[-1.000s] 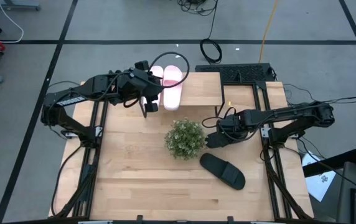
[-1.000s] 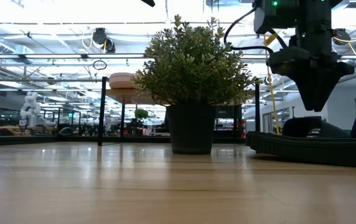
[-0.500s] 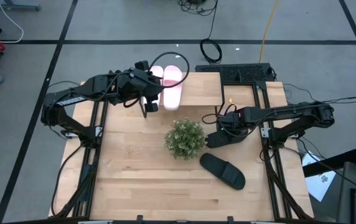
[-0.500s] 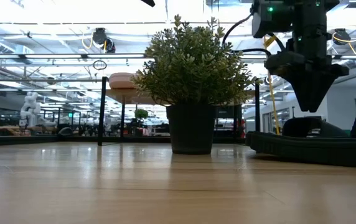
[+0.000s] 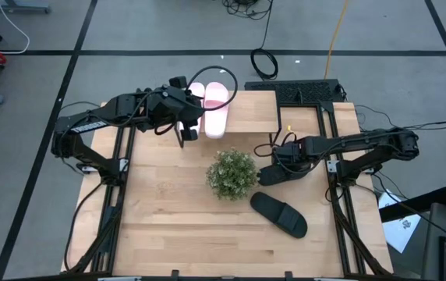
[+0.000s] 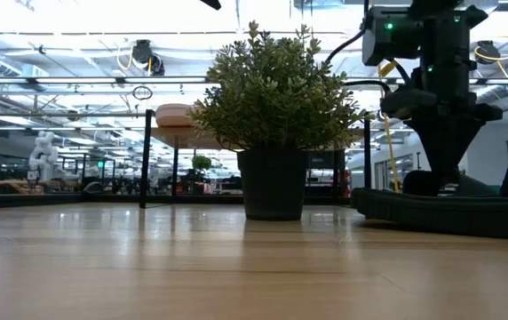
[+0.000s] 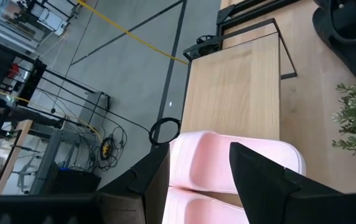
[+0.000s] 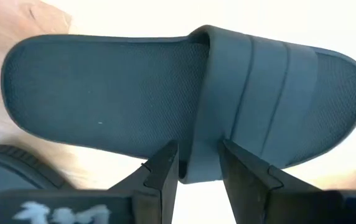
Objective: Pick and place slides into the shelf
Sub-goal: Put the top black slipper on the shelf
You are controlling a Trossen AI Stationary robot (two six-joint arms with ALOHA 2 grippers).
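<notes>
Two pale pink slides (image 5: pixel 217 109) lie side by side, soles down, on the left end of the shelf (image 5: pixel 254 113) at the table's far edge. My left gripper (image 7: pixel 196 180) hovers open above them, holding nothing. One black slide (image 8: pixel 116 93) lies sole down on the table, right of the plant. My right gripper (image 5: pixel 272 173) points down over it, open. Its fingers stand on either side of the strap's end (image 8: pixel 200 158), at the slide's side edge. A second black slide (image 5: pixel 279 214) lies nearer the front. My right gripper comes at the black slide from above, with one finger (image 8: pixel 162 168) on each side of the strap's end where it joins the sole. I cannot tell whether the fingers touch the strap. The slide lies flat on the table.
A bushy green plant in a dark pot (image 5: pixel 231 173) stands mid-table, just left of my right gripper. The shelf's right part (image 7: pixel 240 87) is bare board. The table's near half (image 5: pixel 184 234) shows bare wood.
My right gripper has sunk a little toward the black slide, still pointing down, its finger gap unchanged. In the low view its tips now reach down behind the slide.
</notes>
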